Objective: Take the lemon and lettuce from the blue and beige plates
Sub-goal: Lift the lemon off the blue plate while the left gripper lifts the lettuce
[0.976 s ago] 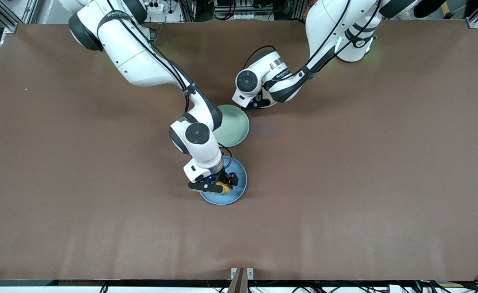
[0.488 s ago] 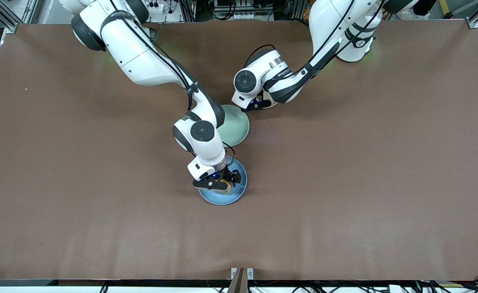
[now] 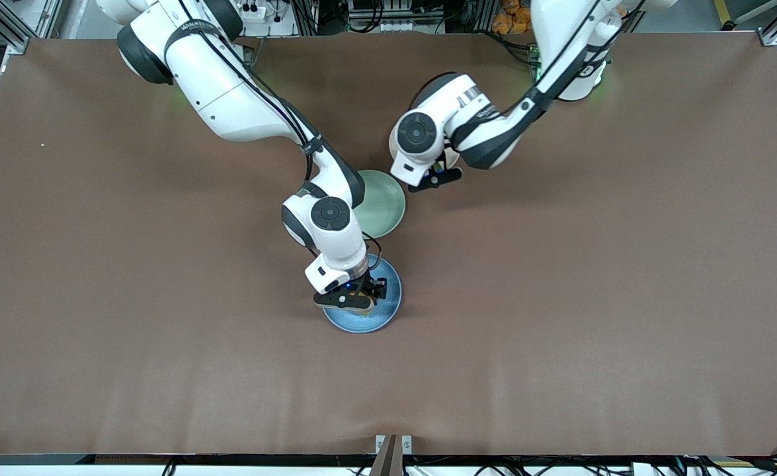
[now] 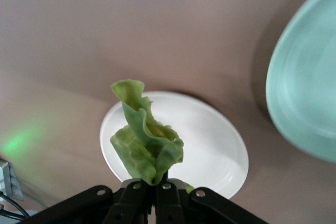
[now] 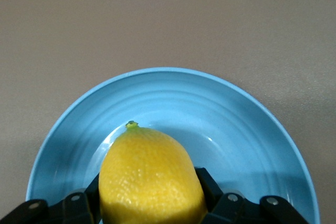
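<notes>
My right gripper (image 3: 355, 301) is shut on the yellow lemon (image 5: 149, 174) and holds it low over the blue plate (image 5: 210, 108). That plate (image 3: 391, 307) lies nearer the front camera than the green plate. My left gripper (image 4: 156, 184) is shut on a ruffled green lettuce leaf (image 4: 144, 142) and holds it above the beige plate (image 4: 210, 150). In the front view the left gripper (image 3: 436, 178) is beside the green plate, and its wrist hides most of the beige plate (image 3: 453, 158).
An empty pale green plate (image 3: 383, 201) lies between the blue and beige plates; it also shows in the left wrist view (image 4: 310, 98). The right arm's forearm crosses over its edge. Brown tabletop lies open toward both ends.
The left gripper has risen off the beige plate with the lettuce and shifted toward the left arm's end. The right gripper stays on the lemon over the blue plate, barely moved.
</notes>
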Motion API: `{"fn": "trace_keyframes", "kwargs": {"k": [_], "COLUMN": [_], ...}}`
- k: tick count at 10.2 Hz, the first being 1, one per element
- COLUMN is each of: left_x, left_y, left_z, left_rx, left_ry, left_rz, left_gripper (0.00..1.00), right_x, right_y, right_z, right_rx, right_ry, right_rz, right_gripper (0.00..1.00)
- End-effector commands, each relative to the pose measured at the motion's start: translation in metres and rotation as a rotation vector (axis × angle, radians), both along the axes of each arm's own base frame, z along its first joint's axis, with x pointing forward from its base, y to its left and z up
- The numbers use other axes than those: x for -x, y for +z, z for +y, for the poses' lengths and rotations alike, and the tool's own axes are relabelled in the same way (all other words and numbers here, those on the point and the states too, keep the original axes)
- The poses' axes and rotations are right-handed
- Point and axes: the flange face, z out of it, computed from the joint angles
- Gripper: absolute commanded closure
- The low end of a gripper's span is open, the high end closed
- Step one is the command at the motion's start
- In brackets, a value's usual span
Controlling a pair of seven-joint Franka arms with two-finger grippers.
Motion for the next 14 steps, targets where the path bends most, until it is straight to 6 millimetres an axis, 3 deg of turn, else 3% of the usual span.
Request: {"fn": "trace_keyframes", "kwargs": {"k": [1,4,6,8,10,14], "left_x": [-0.051,-0.115,-0.156,-0.194,-0.223,-0.257], "left_y": [0.015,0.030,0.036,0.035,0.034,0.007], "left_z": [0.043,0.109,0.161,0.226,0.270,0.326], "left_rx": [-0.028,-0.065,-0.039,-0.018,0.022,0.077], "left_ry": [0.036,0.044,0.025,0.019,0.026,0.023], "left_rz": [-0.072,-0.187,-0.208,-0.230,-0.278,-0.300], "left_gripper": [1.00,1.00,1.00,1.00,1.00,1.00], "right_x": [-0.003,0.005,-0.002,0.008,0.027,0.052], "right_y": [0.018,0.078,0.116,0.157,0.179,0.204], "right_z": [0.000,0.000,-0.029,-0.083,-0.145,-0.261], "right_rx": [0.031,0.022,0.019,0.029,0.059,0.173], "right_ry": [-0.031,-0.089,-0.129,-0.112,-0.048,0.099], "right_rz": [0.023,0.115,0.164,0.179,0.230,0.355], "right_gripper": [0.75,0.76,0.76,0.75,0.75,0.75]}}
